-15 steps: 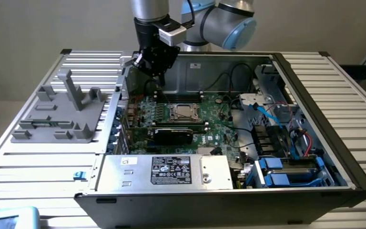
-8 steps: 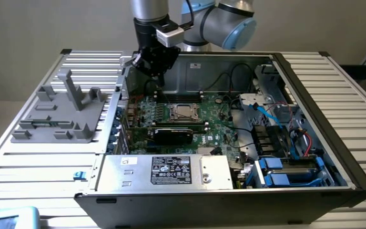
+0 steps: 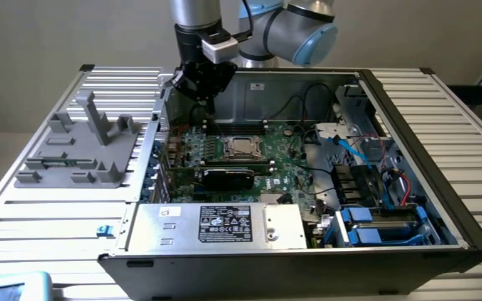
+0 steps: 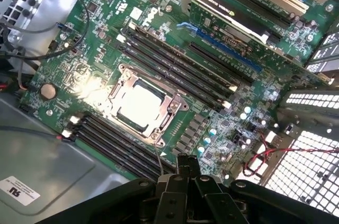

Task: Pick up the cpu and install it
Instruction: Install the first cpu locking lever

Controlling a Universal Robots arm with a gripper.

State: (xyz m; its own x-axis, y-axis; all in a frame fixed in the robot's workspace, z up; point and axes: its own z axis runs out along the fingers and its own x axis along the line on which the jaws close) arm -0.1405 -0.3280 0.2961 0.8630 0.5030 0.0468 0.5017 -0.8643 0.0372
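The cpu [image 3: 241, 145] [image 4: 140, 106] shows as a silver-grey square lying flat inside the motherboard socket's metal frame [image 4: 172, 108], in the middle of the green board. My gripper [image 3: 208, 110] [image 4: 185, 163] hangs above the board's rear edge, beside the case's back wall and apart from the cpu. Its dark fingers are pressed together, shut, with nothing between them. In the wrist view the fingertips [image 4: 183, 160] point toward the memory slots just short of the socket.
The open computer case [image 3: 442, 188] lies on a slatted table. A black card [image 3: 228, 175] [image 4: 249, 17] stands beyond the socket, memory slots [image 4: 175, 70] flank it. Cables and blue drive bays [image 3: 383, 226] crowd the exterior view's right. A grey fixture [image 3: 82, 147] sits left of the case.
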